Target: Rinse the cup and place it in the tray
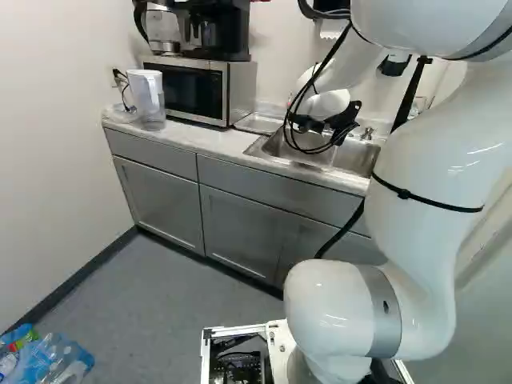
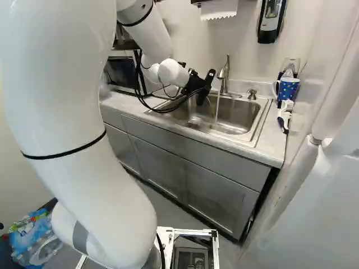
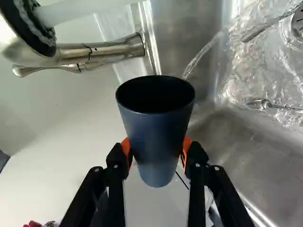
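Over the sink (image 2: 238, 116), my gripper (image 2: 201, 87) reaches in beside the running faucet (image 2: 225, 75). In the wrist view my gripper (image 3: 156, 149) is shut on a dark blue cup (image 3: 156, 127), an orange pad on either side of its wall. The cup's open mouth points away from the palm side, and its inside looks dark. A thin stream of water (image 3: 85, 9) leaves the faucet head apart from the cup. A metal tray (image 1: 257, 122) lies on the counter between sink and microwave.
Utensils, among them a fork (image 3: 261, 104), lie in the wet basin. Microwave (image 1: 192, 90) and pitcher (image 1: 147, 96) stand on the counter (image 1: 186, 137). Beyond the sink are a soap dispenser (image 2: 271, 21) on the wall and a blue patterned mug (image 2: 288, 88).
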Tool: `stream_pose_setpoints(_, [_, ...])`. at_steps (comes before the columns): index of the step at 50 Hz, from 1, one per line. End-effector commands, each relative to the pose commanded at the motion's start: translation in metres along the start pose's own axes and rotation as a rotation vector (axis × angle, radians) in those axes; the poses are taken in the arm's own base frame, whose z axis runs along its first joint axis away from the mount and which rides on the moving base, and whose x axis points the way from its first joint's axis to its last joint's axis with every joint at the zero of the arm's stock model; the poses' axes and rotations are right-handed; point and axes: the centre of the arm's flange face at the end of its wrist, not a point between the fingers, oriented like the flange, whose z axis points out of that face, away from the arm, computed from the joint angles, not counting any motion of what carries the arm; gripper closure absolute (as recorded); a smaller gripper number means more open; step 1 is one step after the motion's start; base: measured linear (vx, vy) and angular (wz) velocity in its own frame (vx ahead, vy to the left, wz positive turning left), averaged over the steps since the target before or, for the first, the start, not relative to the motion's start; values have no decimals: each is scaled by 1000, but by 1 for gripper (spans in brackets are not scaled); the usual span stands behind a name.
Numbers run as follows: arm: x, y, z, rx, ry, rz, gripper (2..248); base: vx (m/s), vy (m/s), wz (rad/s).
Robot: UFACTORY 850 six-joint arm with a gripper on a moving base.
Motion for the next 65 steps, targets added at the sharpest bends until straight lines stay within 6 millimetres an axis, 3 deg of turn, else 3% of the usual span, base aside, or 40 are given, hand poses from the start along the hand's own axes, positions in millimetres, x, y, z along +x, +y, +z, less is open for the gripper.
stream_pose_setpoints(27, [0,0,0,0,0,-11,129,0,0,0])
stream_pose_setpoints(65, [0,0,0,0,0,-390,129,0,0,0])
